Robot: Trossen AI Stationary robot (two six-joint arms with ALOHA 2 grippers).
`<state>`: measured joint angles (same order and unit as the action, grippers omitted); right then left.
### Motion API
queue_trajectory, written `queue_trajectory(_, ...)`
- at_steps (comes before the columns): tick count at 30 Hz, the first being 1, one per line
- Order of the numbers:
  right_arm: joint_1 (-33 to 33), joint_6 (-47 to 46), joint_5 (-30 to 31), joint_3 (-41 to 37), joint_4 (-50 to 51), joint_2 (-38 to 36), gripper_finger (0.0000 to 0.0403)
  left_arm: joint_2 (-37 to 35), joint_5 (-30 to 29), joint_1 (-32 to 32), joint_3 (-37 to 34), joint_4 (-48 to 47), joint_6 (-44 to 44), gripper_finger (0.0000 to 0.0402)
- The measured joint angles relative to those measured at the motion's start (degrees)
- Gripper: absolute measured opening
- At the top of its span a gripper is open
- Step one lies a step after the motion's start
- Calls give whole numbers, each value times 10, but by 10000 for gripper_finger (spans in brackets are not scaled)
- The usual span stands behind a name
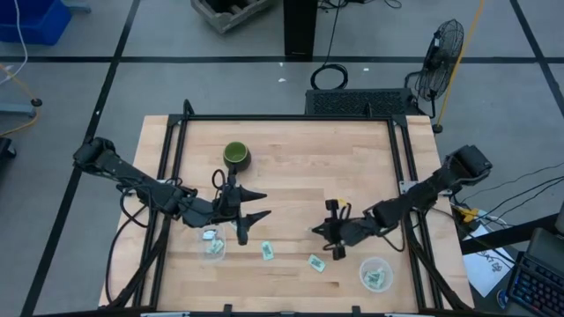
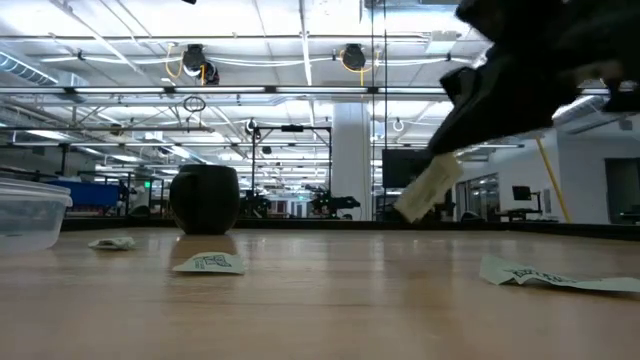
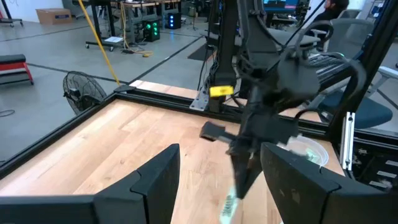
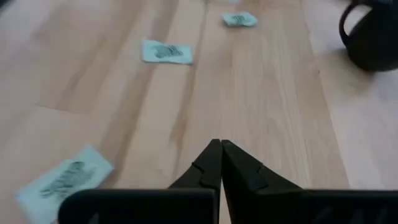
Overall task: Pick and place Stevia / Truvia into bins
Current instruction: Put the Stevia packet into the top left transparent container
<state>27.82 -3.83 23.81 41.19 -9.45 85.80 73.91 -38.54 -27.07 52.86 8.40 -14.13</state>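
Right gripper (image 1: 336,253) pinches a pale green-and-white paper sweetener packet (image 2: 428,190) above the light wooden table (image 1: 291,167); left gripper (image 1: 256,203) spread.

Packet (image 2: 428,190) under the right end effector (image 4: 220,163) looks partly hidden.
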Motion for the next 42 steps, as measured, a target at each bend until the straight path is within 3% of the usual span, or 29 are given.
queue_trajectory(10,95,-60,1,1,73,-95,0,0,0,0,0,-10,0,230)
queue_trajectory(22,267,-281,2,1,251,-211,0,0,0,0,0,-13,0,230)
queue_trajectory(33,364,-493,31,1,309,-231,0,0,-1,1,0,-22,0,230)
queue_trajectory(42,377,-542,32,1,318,-231,1,0,-1,1,0,-31,-10,230)
